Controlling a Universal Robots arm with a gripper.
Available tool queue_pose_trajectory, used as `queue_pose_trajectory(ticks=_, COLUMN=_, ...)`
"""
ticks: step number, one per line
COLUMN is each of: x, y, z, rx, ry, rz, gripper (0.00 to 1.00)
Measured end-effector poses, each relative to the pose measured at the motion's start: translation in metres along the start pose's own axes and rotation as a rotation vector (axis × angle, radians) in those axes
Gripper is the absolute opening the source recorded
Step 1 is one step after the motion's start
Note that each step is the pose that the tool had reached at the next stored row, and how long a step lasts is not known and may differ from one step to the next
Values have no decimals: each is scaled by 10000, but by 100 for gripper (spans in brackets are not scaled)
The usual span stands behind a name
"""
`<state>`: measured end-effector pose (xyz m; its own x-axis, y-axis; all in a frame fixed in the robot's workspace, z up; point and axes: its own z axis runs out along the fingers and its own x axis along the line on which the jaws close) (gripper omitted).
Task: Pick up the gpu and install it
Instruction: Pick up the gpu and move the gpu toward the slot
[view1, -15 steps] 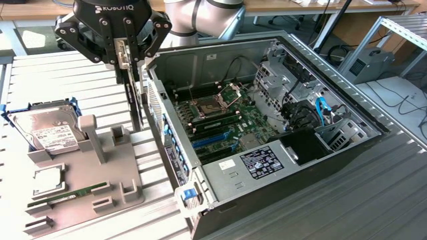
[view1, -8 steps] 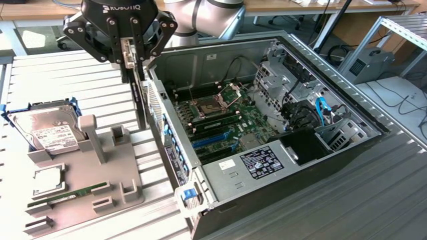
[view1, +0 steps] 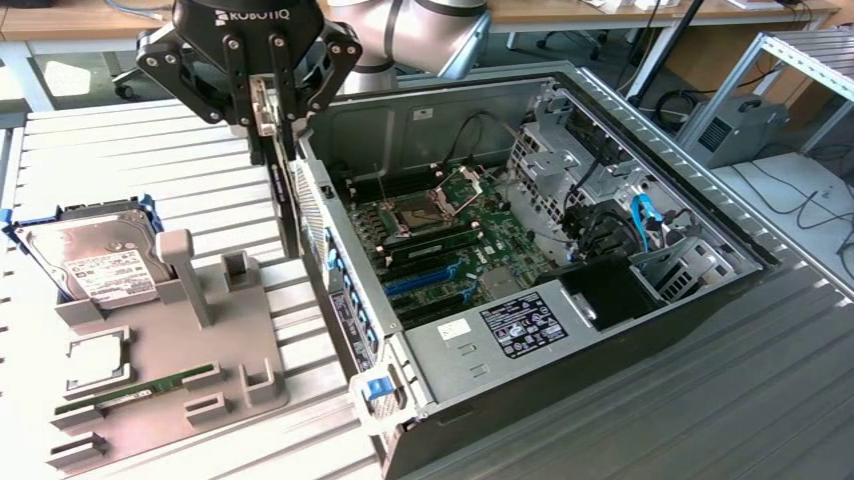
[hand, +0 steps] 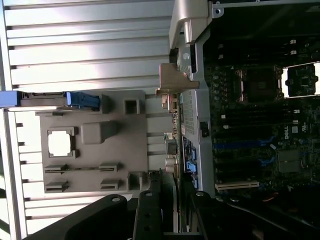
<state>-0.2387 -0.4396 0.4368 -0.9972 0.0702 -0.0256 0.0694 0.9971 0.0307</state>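
My gripper (view1: 274, 118) hangs at the exterior view's upper left, shut on the top edge of the gpu (view1: 284, 200). The gpu is a thin black card seen edge-on, hanging straight down. It is in the air just outside the rear wall (view1: 327, 235) of the open computer case, beside the grey parts holder (view1: 174, 360). In the wrist view the gpu (hand: 169, 192) runs between my black fingers (hand: 150, 217), with the holder (hand: 95, 145) on one side and the motherboard (hand: 260, 115) on the other. Blue expansion slots (view1: 427, 278) lie on the board inside the case.
A silver hard drive (view1: 96, 265) in a blue caddy stands at the holder's far left, and a green memory stick (view1: 140, 388) lies near its front. The case holds cables, a drive cage (view1: 567, 150) and a black shroud (view1: 607, 290). The table (view1: 120, 150) is ribbed metal.
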Motion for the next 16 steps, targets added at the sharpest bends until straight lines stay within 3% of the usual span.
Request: queue_pose_trajectory(ticks=16, x=-120, y=8, z=4, rx=15, ry=-1, rz=0, gripper=27)
